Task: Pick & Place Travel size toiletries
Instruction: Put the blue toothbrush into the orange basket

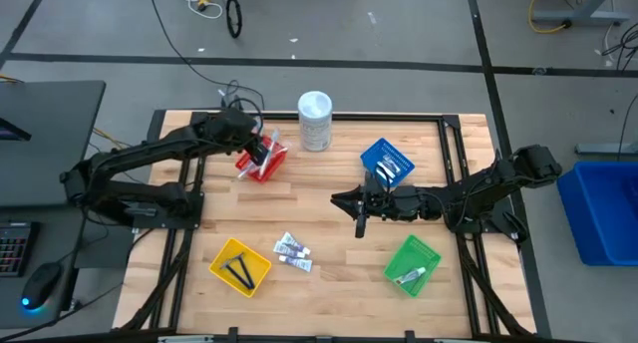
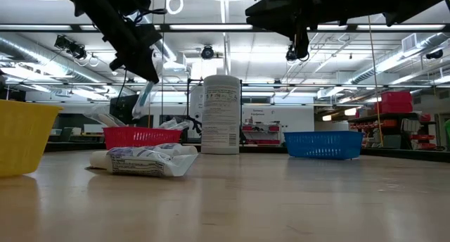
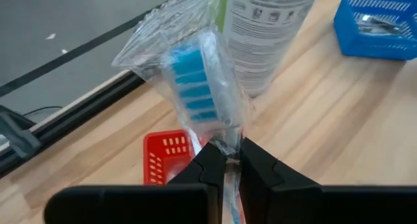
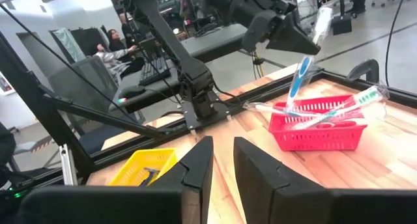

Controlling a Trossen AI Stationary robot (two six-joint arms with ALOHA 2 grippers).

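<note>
My left gripper hangs over the red basket, shut on a toothbrush with blue bristles in a clear wrapper. More wrapped toothbrushes lie slanting in that basket, their ends over its rim. My right gripper is open and empty above mid-table, pointing toward the table's left. White tubes lie flat on the wood. Thin black pieces lie in the yellow basket, packets in the blue one, one item in the green one. My left gripper pinches the wrapped toothbrush between its two fingers at the neck just below the bristle head. The fingers come slanting down from the table's left and lie across it. The brush is steeply tilted and lifted, its blue lower end over the red basket.
A tall white container stands at the far edge between the red basket and the blue basket. The yellow basket and the green basket sit near the front edge. Bare wood lies mid-table. People sit at desks beyond the table.
</note>
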